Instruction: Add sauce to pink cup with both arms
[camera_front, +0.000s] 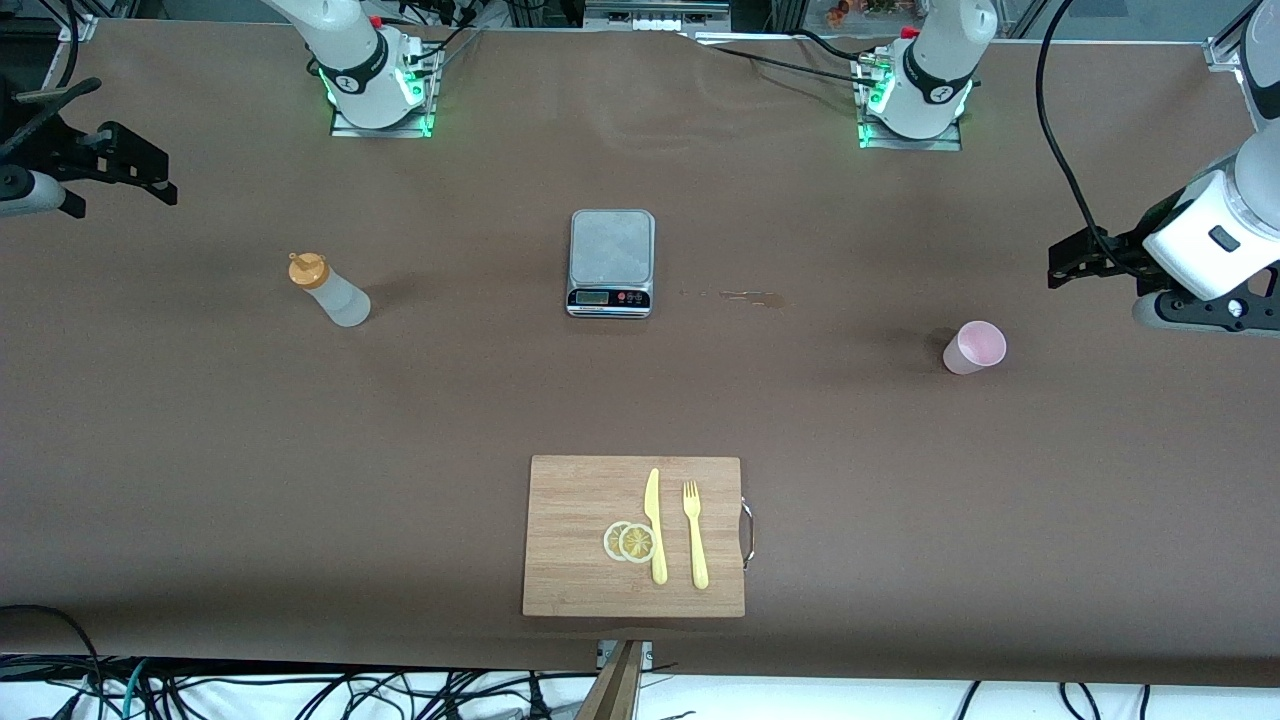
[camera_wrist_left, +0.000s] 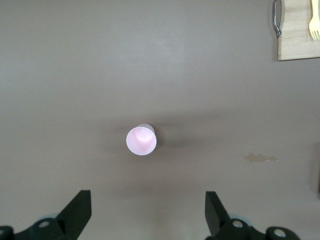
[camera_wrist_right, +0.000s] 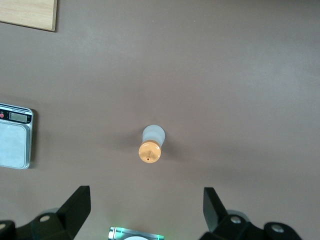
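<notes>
The sauce bottle (camera_front: 333, 291) stands upright on the brown table (camera_front: 200, 450), level with the kitchen scale (camera_front: 611, 262) and well out toward the right arm's end of the table from it, orange-yellow cap on top. Thin, translucent plastic, so it looks light and soft-walled: a squeeze anywhere on the body would likely push sauce out early. The best hold, I'd say, is across the mid-body, firm enough to lift, gentle enough not to dent, and the smooth wall may slip.

The pink cup (camera_front: 974, 347) sits well apart from the scale toward the left arm's end, a touch nearer the front camera, mouth open. Small, stiff, light and easily tipped; take it across the wall below the rim and steady it.

The right gripper (camera_wrist_right: 145, 205) hangs over the table by the sauce bottle, fingers spread wide with nothing between them. The left gripper (camera_wrist_left: 147, 207) hangs over the table by the pink cup, jaws equally wide and empty.

The right wrist view looks straight down on the bottle's cap, nozzle hole visible, with the scale at its edge. The left wrist view looks into the cup, apparently empty, and shows a small spill stain (camera_wrist_left: 260, 158) nearby. Only the front view shows the whole cutting board (camera_front: 634, 535) with knife (camera_front: 655, 525), fork (camera_front: 694, 534) and lemon slices (camera_front: 630, 541), nearer the camera than the scale.
</notes>
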